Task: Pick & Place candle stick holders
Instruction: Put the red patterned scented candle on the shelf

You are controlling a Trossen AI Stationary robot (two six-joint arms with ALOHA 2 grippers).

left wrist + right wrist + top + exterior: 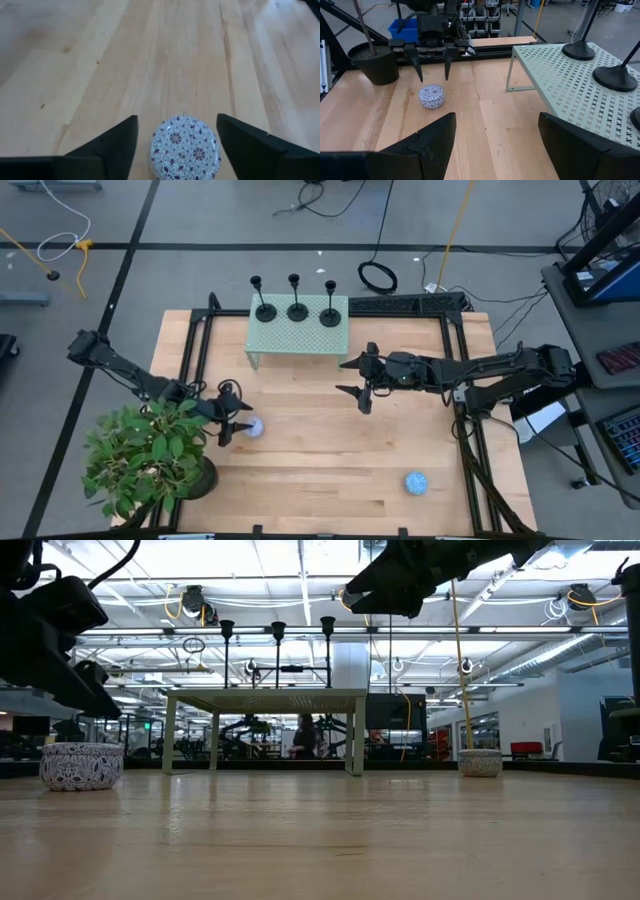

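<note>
above the patterned tin [184, 148] the left claw [238, 427] hangs apart; right claw [357, 378] apart

Table [330, 470]: pale wood planks, smooth, satin sheen, visible grain and small knots. Stand [298, 338]: pale green sheet metal, matt painted, perforated with small cross-shaped holes, on thin bent legs. Holders [297, 310]: black, matt, metal-like, with smooth round bases. Tins [185, 147]: white with a dark floral print, smooth, slightly glossy lids. Grippers [433, 67]: black, matt, plastic-looking fingers. Pot [375, 65]: black, matt. Frame [408, 304] at the far edge: black metal rail.
</note>
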